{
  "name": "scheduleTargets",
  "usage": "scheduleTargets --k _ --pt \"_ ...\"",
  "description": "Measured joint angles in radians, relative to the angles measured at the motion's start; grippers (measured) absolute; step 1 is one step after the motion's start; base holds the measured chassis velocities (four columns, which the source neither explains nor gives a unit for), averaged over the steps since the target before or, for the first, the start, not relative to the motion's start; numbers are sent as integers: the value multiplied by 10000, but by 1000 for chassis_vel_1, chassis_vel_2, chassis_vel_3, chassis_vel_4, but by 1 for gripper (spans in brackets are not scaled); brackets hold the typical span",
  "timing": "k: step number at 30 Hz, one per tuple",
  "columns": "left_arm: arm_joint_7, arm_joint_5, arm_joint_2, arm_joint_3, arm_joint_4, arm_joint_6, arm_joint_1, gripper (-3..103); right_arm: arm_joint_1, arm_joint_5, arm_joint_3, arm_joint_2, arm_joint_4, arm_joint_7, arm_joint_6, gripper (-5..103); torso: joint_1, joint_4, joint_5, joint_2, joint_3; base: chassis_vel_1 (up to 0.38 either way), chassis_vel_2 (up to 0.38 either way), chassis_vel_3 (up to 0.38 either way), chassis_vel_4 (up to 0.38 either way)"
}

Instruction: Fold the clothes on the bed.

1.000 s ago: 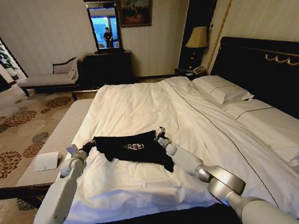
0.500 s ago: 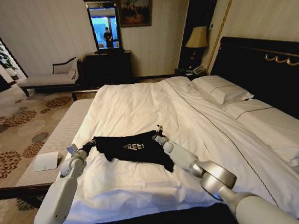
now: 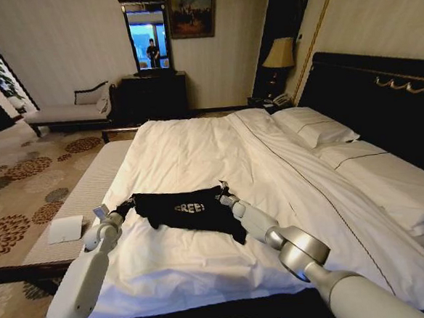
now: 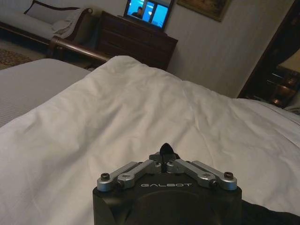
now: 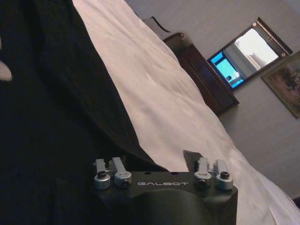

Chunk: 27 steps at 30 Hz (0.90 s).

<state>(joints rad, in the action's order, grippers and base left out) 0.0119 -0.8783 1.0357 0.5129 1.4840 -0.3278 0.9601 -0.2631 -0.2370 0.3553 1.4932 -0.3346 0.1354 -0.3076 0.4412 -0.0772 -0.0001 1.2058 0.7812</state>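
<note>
Black T-shirt (image 3: 189,207) on the bed (image 3: 197,153), between both claws

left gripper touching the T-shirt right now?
Touching. In the head view, the left gripper meets the black T-shirt's left end, with no white bedding visible between them.
</note>
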Motion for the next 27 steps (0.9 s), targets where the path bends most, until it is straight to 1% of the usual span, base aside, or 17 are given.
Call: scheduleTargets --k 1,3,7,9,13,14,15,16,18,20,22,23,24,27 --pt "7 0 0 0 11 -2 1 0 -6 2 0 29 -5 -9 -21 61 0 1 1 0 0 0 0 0 0" --pt "11 0 -4 2 26 -3 10 0 -7 3 5 56 -6 -12 -30 61 0 1 1 0 0 0 0 0 0" --pt "23 -21 -68 66 85 -11 95 0 -14 -24 113 88 39 -14 -98 40 0 1 0 0 0 0 0 0 0" --pt "24 -31 -84 84 94 -11 112 0 -20 -44 132 87 52 -17 -130 40 0 1 0 0 0 0 0 0 0" --pt "35 -67 -128 147 126 -12 163 0 -60 -95 138 68 66 -61 -268 18 0 1 1 1 0 0 0 0 0" --pt "35 -67 -128 147 126 -12 163 0 -60 -95 138 68 66 -61 -268 18 0 1 1 1 0 0 0 0 0" --pt "45 -73 -130 160 134 -12 172 0 -68 -96 111 50 28 -104 -328 13 0 1 1 0 0 0 0 0 0" --pt "52 -76 -130 165 148 -11 176 0 -71 -96 67 26 -32 -138 -391 13 0 1 0 0 0 0 0 0 0" --pt "79 -108 -135 180 210 -9 183 0 -86 5 -94 -84 -315 -191 -536 3 0 2 1 0 0 0 0 0 0" --pt "90 -125 -147 186 234 -7 186 0 -98 111 -163 -164 -510 -205 -585 1 0 2 1 0 1 0 0 0 0" --pt "113 -182 -197 209 301 6 188 0 -156 494 -289 -418 -1144 -270 -645 0 0 1 1 0 0 0 0 0 0" --pt "132 -229 -229 226 339 19 186 0 -210 834 -344 -580 -1551 -331 -648 0 0 3 0 0 0 0 0 0 0" --pt "132 -229 -229 226 339 19 186 0 -210 834 -344 -580 -1551 -331 -648 0 0 3 0 0 0 0 0 0 0" --pt "221 -514 -389 299 576 40 179 0 -502 2178 -658 -1141 -3065 -521 -535 0 0 2 1 0 0 0 0 0 0"
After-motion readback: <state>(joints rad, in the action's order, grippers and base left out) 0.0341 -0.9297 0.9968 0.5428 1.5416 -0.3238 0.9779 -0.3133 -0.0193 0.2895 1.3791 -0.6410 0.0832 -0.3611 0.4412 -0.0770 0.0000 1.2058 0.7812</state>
